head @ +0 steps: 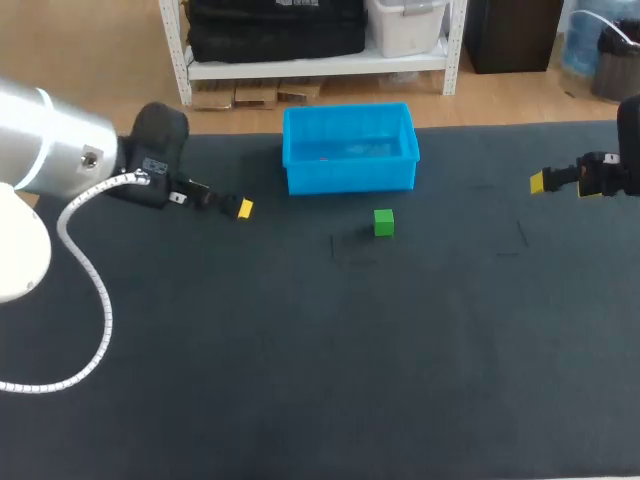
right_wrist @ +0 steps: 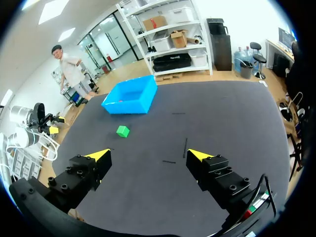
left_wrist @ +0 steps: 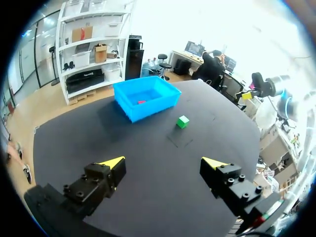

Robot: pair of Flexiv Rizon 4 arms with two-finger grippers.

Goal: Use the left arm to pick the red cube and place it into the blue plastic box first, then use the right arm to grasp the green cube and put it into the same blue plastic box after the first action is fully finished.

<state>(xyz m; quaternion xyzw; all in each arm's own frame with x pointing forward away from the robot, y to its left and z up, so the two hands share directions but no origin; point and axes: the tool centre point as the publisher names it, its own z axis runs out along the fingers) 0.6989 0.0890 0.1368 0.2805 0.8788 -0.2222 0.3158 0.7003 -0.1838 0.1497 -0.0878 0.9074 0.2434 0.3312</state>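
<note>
Blue box (head: 350,148): open-topped and upright, at the far middle of the dark table (head: 300,380).

Red cube (left_wrist: 140,102): lies inside the box on its floor, left of the middle. In the head view it is only a faint red speck; the left wrist view shows it more plainly.

Green cube (head: 384,222): rests on the table just in front of the box, below its right-hand half. It is apart from the box wall and touches nothing else.

Left gripper (left_wrist: 163,162): held over the left part of the table. In the head view it is near the front left corner of the box, with its yellow tip pointing toward the box. The fingers stand wide apart with only bare table between them, so it grips nothing. In its own wrist view the box and the green cube lie well ahead of the fingertips.

Right gripper (right_wrist: 148,154): at the right edge of the table, well apart from both box and green cube. Its jaws are likewise spread wide and empty. In its own wrist view the green cube lies ahead of the fingers, the box beyond it.
</note>
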